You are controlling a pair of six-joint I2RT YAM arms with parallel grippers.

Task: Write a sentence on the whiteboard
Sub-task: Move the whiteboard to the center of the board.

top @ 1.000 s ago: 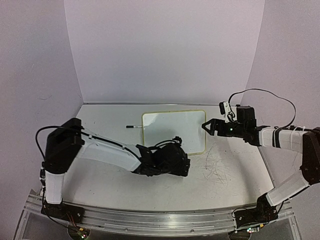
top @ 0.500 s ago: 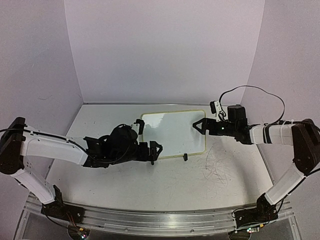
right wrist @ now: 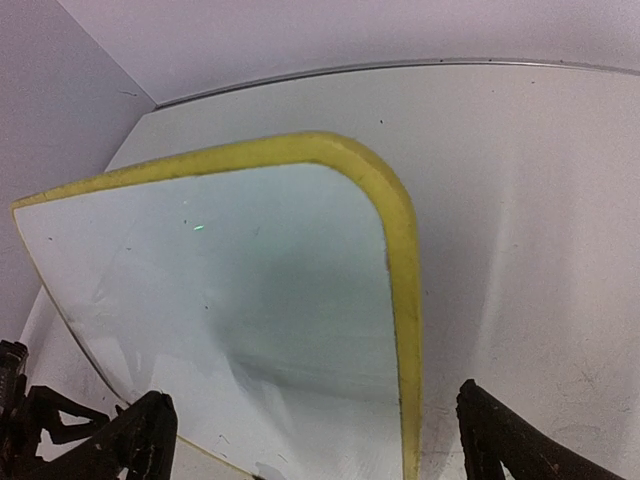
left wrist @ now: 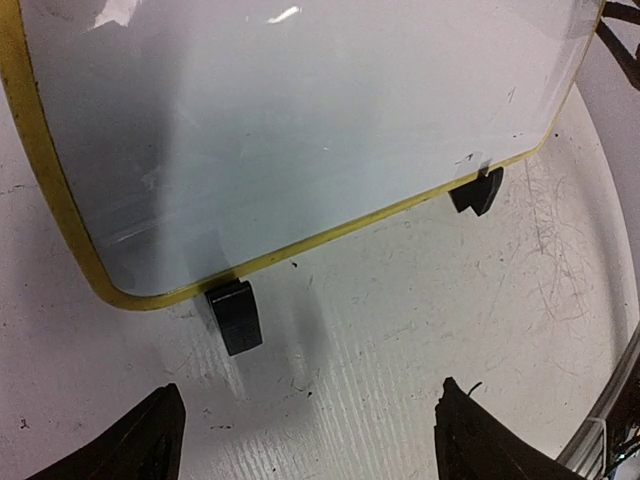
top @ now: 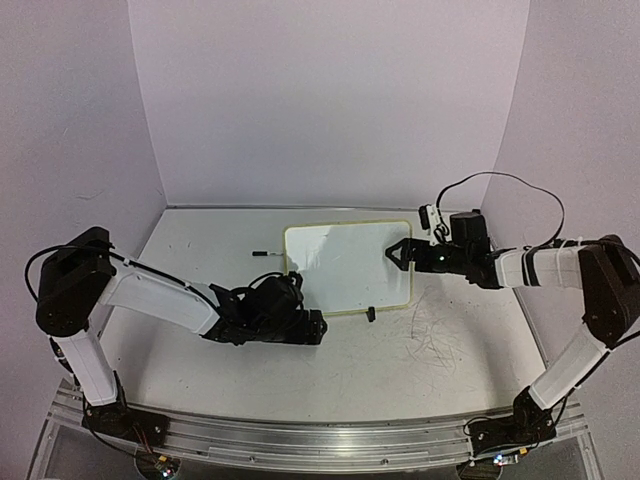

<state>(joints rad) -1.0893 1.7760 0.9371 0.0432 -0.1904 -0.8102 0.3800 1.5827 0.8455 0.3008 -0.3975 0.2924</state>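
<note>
The whiteboard (top: 348, 265) lies flat mid-table, white with a pale-yellow frame, and its face is blank; no sentence shows on it. My left gripper (top: 316, 326) is open and empty just in front of the board's near edge. In the left wrist view, the board (left wrist: 300, 110) fills the top, its two black clips (left wrist: 234, 317) sit along the near edge, and my gripper (left wrist: 310, 450) hangs over bare table. My right gripper (top: 393, 252) is open at the board's right edge. In the right wrist view, the frame (right wrist: 400, 250) runs between the jaws of my gripper (right wrist: 315, 440).
A thin black-and-white marker (top: 266, 254) lies on the table just left of the board. One clip (top: 370, 314) sticks out from the board's near edge. Faint grey scribbles (top: 435, 335) mark the tabletop at right. Walls close in on three sides.
My left arm swung out left from the board's near edge, then came back low in front of its near-left part. My right gripper moved slightly left over the board's right edge.
</note>
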